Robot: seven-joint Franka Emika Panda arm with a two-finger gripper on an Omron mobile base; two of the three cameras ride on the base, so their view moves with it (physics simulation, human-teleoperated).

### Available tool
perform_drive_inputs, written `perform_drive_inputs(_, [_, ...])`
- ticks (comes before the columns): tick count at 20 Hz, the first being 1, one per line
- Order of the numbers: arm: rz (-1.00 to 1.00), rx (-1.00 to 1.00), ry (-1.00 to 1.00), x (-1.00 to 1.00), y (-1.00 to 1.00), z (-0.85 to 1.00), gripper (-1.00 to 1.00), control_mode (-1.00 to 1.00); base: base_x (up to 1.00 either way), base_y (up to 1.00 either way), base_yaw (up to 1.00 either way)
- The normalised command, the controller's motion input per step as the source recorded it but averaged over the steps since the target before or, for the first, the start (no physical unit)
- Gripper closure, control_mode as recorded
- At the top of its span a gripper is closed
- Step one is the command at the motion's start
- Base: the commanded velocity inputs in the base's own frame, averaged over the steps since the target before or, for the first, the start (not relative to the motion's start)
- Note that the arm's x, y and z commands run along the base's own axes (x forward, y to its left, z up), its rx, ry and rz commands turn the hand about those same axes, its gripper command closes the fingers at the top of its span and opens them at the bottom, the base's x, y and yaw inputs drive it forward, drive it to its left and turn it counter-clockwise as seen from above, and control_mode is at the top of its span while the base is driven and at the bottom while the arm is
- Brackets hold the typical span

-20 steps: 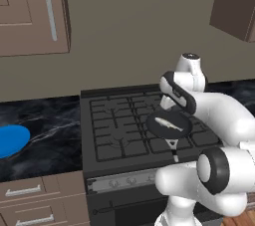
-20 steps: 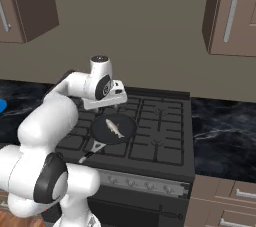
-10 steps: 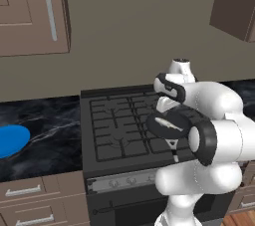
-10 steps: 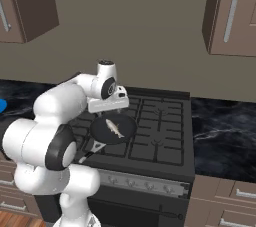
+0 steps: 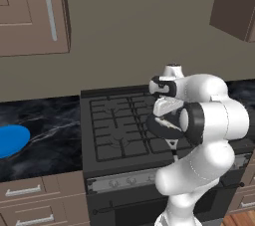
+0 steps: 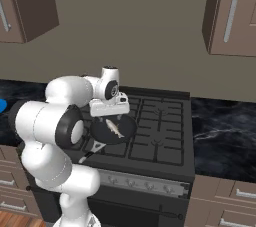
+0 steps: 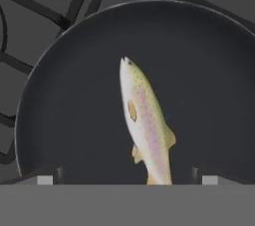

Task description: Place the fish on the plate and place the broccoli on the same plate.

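The fish [image 7: 144, 120], pale with a speckled back, lies in a black frying pan [image 7: 64, 115] on the stove's front burner. From the right base it shows as a small pale sliver, the fish [image 6: 115, 128], in the pan [image 6: 127, 132]. My gripper [image 6: 111, 116] hangs just above it, pointing down, open and holding nothing. In the hand view the gripper [image 7: 127, 179] straddles the fish's tail, a fingertip [image 7: 47, 178] on either side. The gripper [image 5: 164, 116] hovers over the pan [image 5: 158, 129]. The blue plate [image 5: 10, 140] lies far left on the dark counter. The broccoli is out of view.
The black stove [image 5: 117, 130] with its grates spans the middle, and the pan's handle [image 6: 92, 151] points toward the front edge. Dark marble counter [image 6: 225, 131] runs on both sides. Wooden cabinets [image 5: 30, 11] hang above, and drawers [image 5: 30, 190] sit below.
The hand has come down closer over the pan and fish, and the arm's elbow has risen. The jaws stayed open and the fish has not moved.
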Motion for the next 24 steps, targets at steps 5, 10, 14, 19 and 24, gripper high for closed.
perform_drive_inputs(5, [0.0, -0.04, 0.06, 0.01, 0.06, -0.4, -1.0, -1.0, 0.0, 0.0, 0.0])
perform_drive_inputs(10, [0.0, -0.01, 0.0, 0.08, 0.0, -0.26, -1.0, -1.0, 0.0, 0.0, 0.0])
perform_drive_inputs(14, [0.0, -0.01, -0.04, 0.05, 0.0, -0.21, -1.0, -1.0, 0.0, 0.0, 0.0])
perform_drive_inputs(19, [0.0, -0.01, -0.05, 0.04, 0.0, -0.17, -1.0, -1.0, 0.0, 0.0, 0.0])
perform_drive_inputs(24, [0.0, -0.01, -0.06, 0.01, 0.0, -0.13, -1.0, -1.0, 0.0, 0.0, 0.0])
